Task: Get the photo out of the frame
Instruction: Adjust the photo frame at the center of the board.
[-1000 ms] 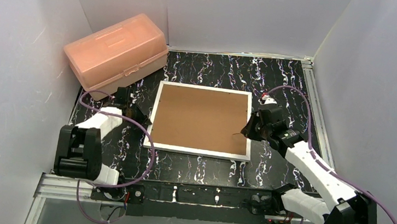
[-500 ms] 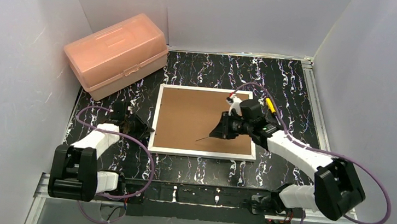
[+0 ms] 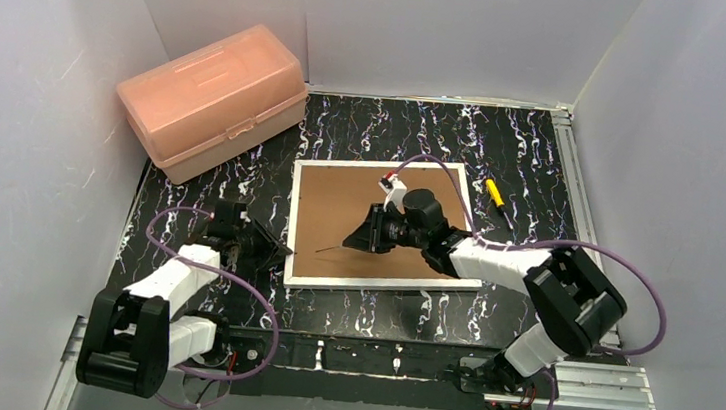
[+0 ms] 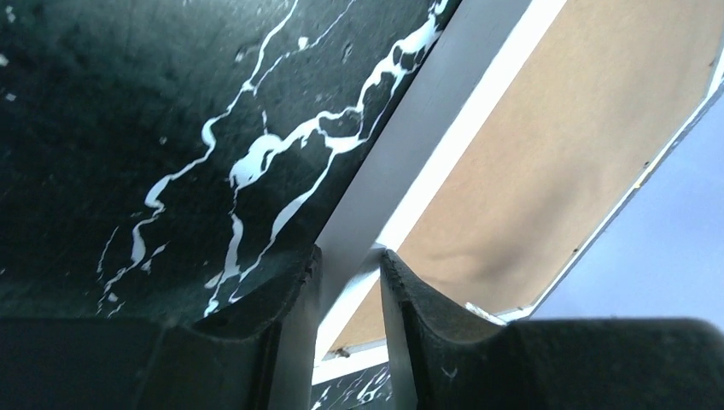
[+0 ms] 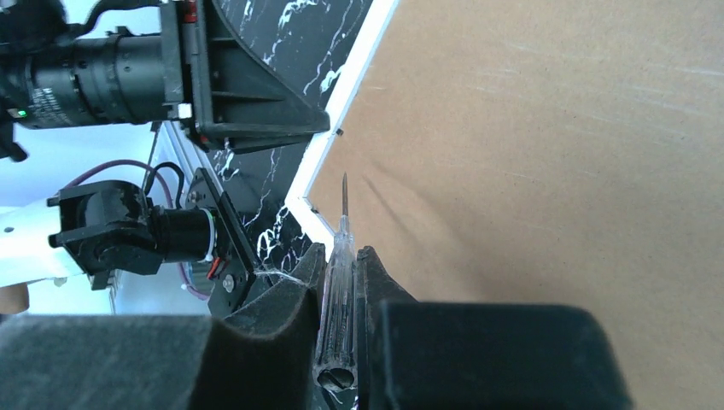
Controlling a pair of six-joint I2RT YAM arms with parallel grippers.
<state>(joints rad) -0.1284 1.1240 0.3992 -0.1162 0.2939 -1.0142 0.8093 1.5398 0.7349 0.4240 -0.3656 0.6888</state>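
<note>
The frame [image 3: 340, 198] lies back-up on the table, its brown board ringed by a thin white border. The photo is hidden beneath the board. My left gripper [image 3: 272, 250] sits at the frame's near-left corner; in the left wrist view its part-open jaws [image 4: 348, 254] straddle the white border [image 4: 444, 145]. My right gripper [image 3: 358, 237] hovers low over the board, shut on a clear-handled screwdriver [image 5: 337, 299]. The thin tip [image 5: 344, 184] points at the left border, just short of it.
A pink plastic box [image 3: 211, 97] stands at the back left. A yellow-handled screwdriver [image 3: 496, 200] lies on the black marbled table [image 3: 387, 127] just right of the frame. White walls close in on three sides.
My right arm has swung left across the board with the clear screwdriver, uncovering the yellow one. The frame has shifted slightly right and turned. My left gripper has slid nearer along the left edge.
</note>
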